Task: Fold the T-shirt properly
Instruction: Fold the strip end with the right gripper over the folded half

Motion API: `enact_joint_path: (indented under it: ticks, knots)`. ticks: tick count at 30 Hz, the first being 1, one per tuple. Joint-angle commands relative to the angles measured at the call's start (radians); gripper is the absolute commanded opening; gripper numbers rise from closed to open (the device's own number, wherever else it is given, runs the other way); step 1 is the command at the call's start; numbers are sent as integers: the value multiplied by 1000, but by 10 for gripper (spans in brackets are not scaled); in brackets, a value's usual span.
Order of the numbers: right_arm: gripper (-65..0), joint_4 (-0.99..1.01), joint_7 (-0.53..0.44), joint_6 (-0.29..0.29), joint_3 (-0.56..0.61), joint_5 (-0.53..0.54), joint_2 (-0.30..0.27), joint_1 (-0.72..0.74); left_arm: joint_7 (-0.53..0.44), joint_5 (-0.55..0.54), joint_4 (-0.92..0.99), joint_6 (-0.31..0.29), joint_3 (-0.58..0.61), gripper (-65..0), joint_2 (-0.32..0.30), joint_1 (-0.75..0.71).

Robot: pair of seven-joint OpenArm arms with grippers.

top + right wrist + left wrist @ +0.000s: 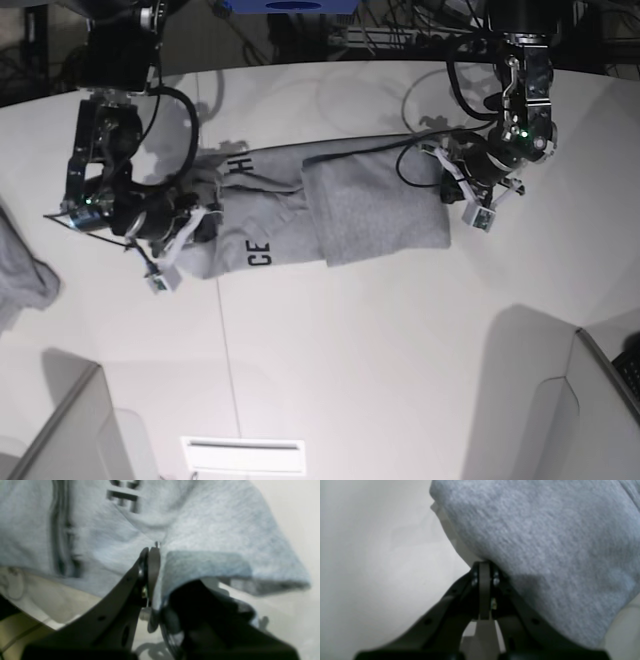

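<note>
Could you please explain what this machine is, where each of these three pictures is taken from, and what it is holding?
It is a robot with two black arms. The base picture looks down on a white table; the other two come from cameras on each wrist. On the table lies a partly folded heather-grey cotton T-shirt with black block lettering. The left gripper, on the right in the base picture, is shut with its fingers at the shirt's edge. The right gripper is shut on a fold of cloth near the lettering.

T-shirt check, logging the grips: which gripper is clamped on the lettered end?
The right gripper, shut on the T-shirt beside black letters; the left gripper pinches plain grey.
</note>
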State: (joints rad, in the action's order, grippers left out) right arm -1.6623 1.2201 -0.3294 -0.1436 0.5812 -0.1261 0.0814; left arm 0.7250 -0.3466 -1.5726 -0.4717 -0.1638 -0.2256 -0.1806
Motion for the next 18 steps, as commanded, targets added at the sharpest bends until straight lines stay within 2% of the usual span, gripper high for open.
enact_joint_path:
  ticks: [1, 3, 6, 10, 18]
  knots:
    - [-650, -43, -20, 6, 19, 26, 1, 21, -9, -6, -18, -6, -3, -650, -10, 8]
    - [-650, -83, -20, 23, 63, 29, 7, 18, -9, -6, -16, -6, -9, -650, -11, 8]
    - [-650, -123, -20, 51, 111, 27, 47, 8, -9, -6, -16, -6, -12, -650, -24, 6]
    - [-650, -154, -20, 66, 151, 26, 96, -10, -9, -6, -12, -6, -3, -650, -42, 5]
    - [-650, -213, -23, 74, 227, 26, 154, -41, -9, -4, -12, -6, -3, -650, -48, 3]
